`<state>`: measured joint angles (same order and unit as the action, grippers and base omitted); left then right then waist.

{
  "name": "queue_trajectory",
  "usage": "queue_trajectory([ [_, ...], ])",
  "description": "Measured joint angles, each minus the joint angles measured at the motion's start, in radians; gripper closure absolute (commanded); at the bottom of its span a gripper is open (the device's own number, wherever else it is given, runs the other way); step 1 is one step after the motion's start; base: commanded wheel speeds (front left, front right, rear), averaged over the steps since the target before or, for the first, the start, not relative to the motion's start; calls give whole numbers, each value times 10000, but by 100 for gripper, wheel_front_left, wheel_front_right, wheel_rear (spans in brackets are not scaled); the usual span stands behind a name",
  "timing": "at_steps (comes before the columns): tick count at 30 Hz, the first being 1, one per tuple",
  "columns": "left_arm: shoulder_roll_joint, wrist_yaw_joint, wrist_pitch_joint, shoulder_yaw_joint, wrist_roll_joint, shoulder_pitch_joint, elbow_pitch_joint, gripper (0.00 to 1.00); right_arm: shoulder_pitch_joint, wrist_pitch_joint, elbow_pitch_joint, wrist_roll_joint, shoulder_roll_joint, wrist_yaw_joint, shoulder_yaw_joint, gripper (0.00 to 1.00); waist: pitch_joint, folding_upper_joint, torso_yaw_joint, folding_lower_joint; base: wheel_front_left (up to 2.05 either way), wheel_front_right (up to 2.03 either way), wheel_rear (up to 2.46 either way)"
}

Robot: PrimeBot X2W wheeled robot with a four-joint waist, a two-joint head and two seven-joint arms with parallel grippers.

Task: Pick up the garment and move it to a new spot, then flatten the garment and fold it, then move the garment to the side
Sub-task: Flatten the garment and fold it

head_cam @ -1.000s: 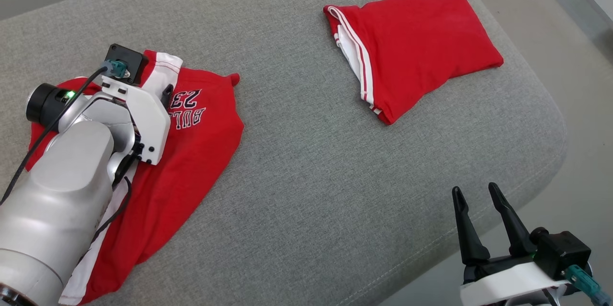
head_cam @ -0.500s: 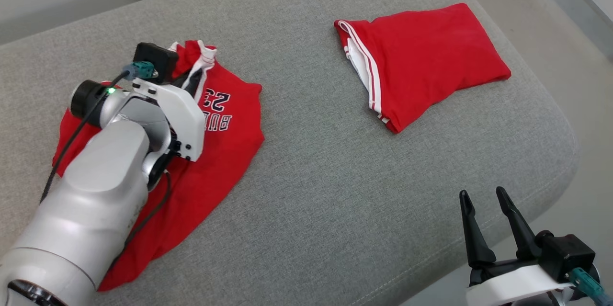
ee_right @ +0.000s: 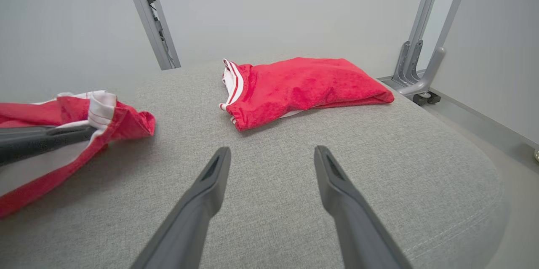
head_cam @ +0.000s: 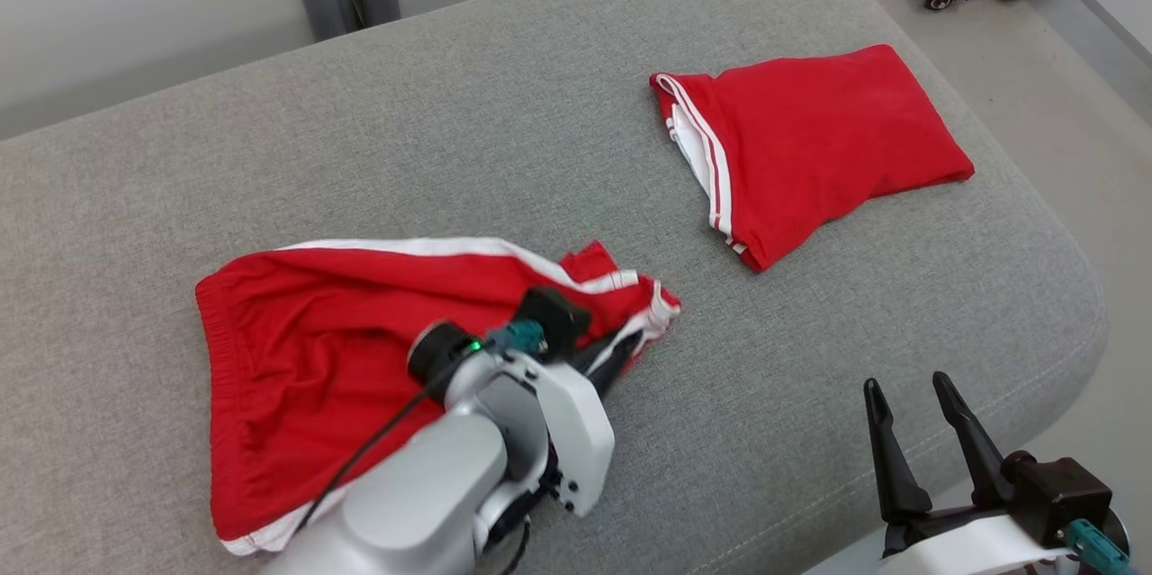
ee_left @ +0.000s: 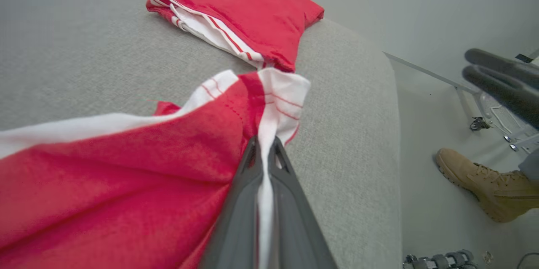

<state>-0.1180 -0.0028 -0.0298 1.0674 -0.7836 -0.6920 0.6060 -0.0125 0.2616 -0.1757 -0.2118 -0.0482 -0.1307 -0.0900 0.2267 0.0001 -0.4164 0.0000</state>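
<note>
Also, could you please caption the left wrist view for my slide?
The left tool pinches the loose garment by its white trim, a folded garment beyond on the grey cushion.

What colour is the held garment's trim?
White trim with thin red stripes; best in left wrist view.

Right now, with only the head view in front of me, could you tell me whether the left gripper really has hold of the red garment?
Observer: Yes. In the left wrist view the left gripper is shut on the white-trimmed edge of the garment.
Operator: Thank you. Is that end lying on the cushion?
Observer: It appears not; the right wrist view shows it raised off the cushion, with shadow beneath.
Operator: Is anyone standing nearby?
Observer: A person's tan boot shows just past the cushion's edge, in the left wrist view.
</note>
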Motion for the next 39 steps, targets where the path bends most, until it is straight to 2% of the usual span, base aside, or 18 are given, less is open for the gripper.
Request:
queue_trajectory([
  [1, 12, 29, -2, 96, 6, 168, -100, 83, -4, 0, -8, 0, -2, 0, -10, 0, 5, 0, -3, 0, 0, 0, 0],
  [2, 35, 36, -61, 155, 4, 305, -169, 58, -4, 0, -17, 2, -2, 0, -17, 0, 14, 0, -6, 0, 0, 0, 0],
  [3, 71, 36, -123, 226, 8, 398, -209, 7, -4, 0, -21, 2, -2, 0, -21, 0, 22, 0, -8, 0, 0, 0, 0],
  [4, 105, 38, -163, 284, 36, 458, -224, 0, -4, 0, -29, 2, 0, 0, -19, 0, 29, 0, -12, 0, 0, 0, 0],
  [9, 270, -105, -430, 221, -288, 881, -617, 0, -55, 0, -84, -10, -2, 0, 115, 0, -4, 0, 49, 0, 0, 0, 0],
  [13, 153, -132, -750, 25, -587, 1360, -1325, 0, -222, 0, -134, -17, 2, 0, 190, 0, -109, 0, 177, 0, 0, 0, 0],
  [16, -276, 245, -1143, -389, -757, 1732, -2010, 0, -245, 0, -148, -75, -2, 0, 257, 0, -210, -1, 307, 0, 0, 0, 0],
  [24, -2142, 1655, -1843, -1584, -817, 2735, -3110, 0, -389, 0, -104, 25, 2, 0, 408, 0, -516, 0, 854, 0, 0, 0, 0],
  [30, -2951, 2531, -2272, -2742, -765, 4005, -3950, 0, -775, 0, 98, 290, -2, 0, 779, 0, -876, 0, 1417, 0, 0, 0, 0],
  [32, -3106, 2813, -2303, -3127, -616, 4562, -4128, 0, -869, 0, 219, 428, 4, 0, 897, 0, -1029, 0, 1645, -1, 0, 0, 0],
  [35, -3045, 3020, -2318, -3921, -27, 5475, -4615, 0, -1068, 0, 410, 627, 4, 0, 1239, 0, -1282, 0, 2017, 0, 0, 0, 0],
  [39, -2754, 2876, -2318, -4790, 769, 6986, -4951, 0, -1332, 0, 591, 909, 4, 0, 1620, 0, -1679, 0, 2535, 0, 0, 0, 0],
])
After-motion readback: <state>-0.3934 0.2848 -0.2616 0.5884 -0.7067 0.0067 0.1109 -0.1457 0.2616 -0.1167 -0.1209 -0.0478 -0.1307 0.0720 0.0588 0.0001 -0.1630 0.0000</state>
